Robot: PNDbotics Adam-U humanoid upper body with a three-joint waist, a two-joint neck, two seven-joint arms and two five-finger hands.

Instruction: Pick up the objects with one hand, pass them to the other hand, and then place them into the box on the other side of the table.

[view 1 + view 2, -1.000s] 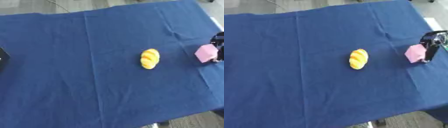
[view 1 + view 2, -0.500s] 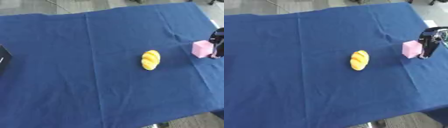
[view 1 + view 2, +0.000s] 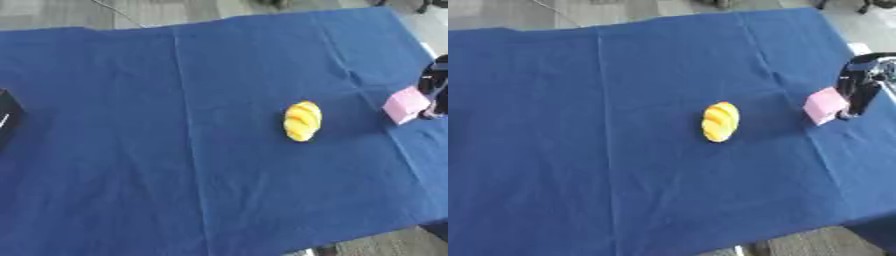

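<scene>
- Blue cloth covers the table; dark box at its left edge.
- Right hand at right edge, fingers pinching pink block, apparently lifted.
- Yellow bread-like object mid-table, untouched.
- Handover and both placements remain; left hand unseen.

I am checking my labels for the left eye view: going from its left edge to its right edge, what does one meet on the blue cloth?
Black box at the left edge → yellow bread-shaped object → pink block → right hand at the right edge.
</scene>
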